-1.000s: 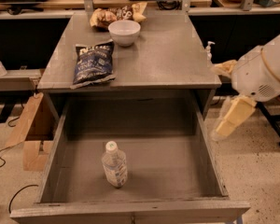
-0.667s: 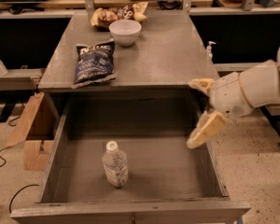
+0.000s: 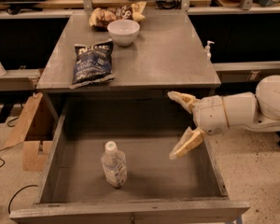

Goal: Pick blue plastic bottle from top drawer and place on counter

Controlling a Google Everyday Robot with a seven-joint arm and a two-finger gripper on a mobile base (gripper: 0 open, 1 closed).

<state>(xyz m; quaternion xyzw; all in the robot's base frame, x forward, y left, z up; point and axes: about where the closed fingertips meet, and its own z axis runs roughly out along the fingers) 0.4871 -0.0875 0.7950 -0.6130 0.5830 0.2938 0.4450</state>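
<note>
The blue plastic bottle (image 3: pixel 114 164), clear with a white cap and a white label, stands upright in the open top drawer (image 3: pixel 51 157), left of centre near the front. My gripper (image 3: pixel 177 125) reaches in from the right over the drawer's right half, its two tan fingers (image 3: pixel 186 143) spread wide apart and empty. It is to the right of the bottle and apart from it. The grey counter (image 3: pixel 168 55) lies behind the drawer.
On the counter are a dark blue chip bag (image 3: pixel 92 62), a white bowl (image 3: pixel 123 31) and another snack bag (image 3: pixel 113 14) at the back. A small white pump dispenser (image 3: pixel 208 48) stands at the counter's right edge. A cardboard box (image 3: pixel 30 129) sits on the floor left.
My arm has swung left from outside the drawer's right side to over its right half, closer to the bottle. The bottle has not moved.
</note>
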